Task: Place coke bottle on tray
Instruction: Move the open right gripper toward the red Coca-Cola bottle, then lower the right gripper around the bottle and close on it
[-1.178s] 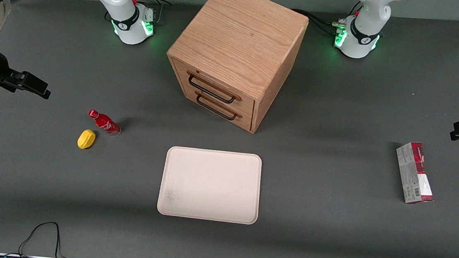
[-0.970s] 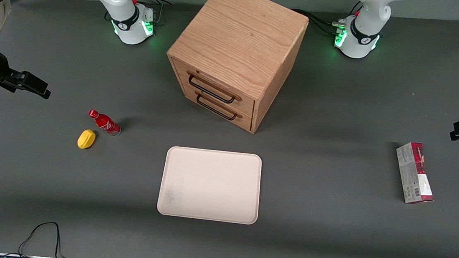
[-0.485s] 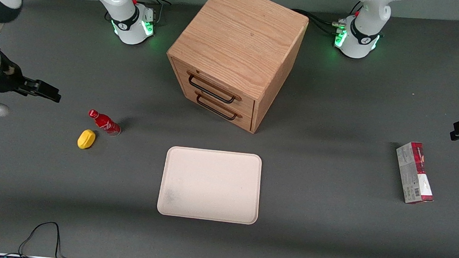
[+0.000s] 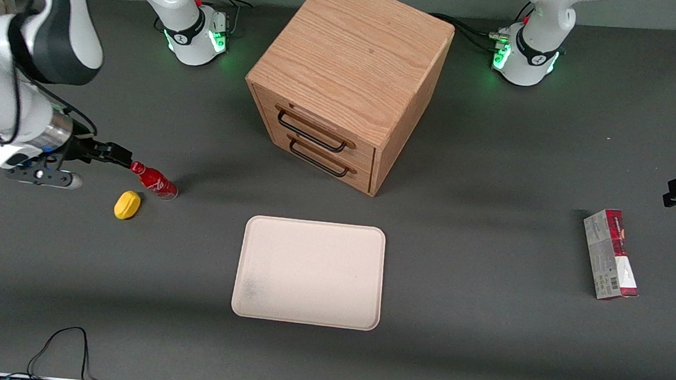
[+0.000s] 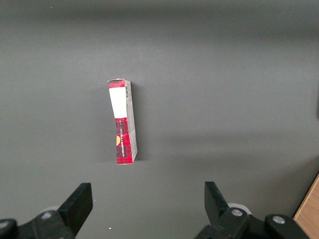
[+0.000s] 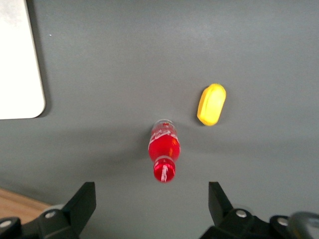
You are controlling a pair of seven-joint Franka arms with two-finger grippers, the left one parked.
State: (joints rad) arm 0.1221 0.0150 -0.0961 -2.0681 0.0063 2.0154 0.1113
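The coke bottle (image 4: 153, 180) is seen at the middle left of the front frame, standing on the grey table (image 4: 461, 323) and leaning in that picture with its red cap toward the upper left and its clear base toward the lower right; whether it is truly tilted or only looks so from the camera's angle cannot be told. A yellow lemon (image 4: 127, 204) lies just beside it, nearer to the front camera, and the two appear apart. The gripper (image 4: 110, 152) is held well above and beside the cap, at the working arm's end of the table, and its fingers are spread wide with nothing between them, as is shown in the wrist view, where the bottle (image 6: 163, 152) is centred between the two fingertips (image 6: 84, 201) and looked at almost cap-on. The bottle's long axis is thus judged to run nearly along the gripper's line of approach, so a long descent is called for before closing; the lemon (image 6: 212, 104) is likely to be cleared. The tray (image 4: 248, 304) lies at the lower middle of the front frame, well apart from the bottle, in front of the wooden cabinet (image 4: 356, 57), and nothing is seen on it
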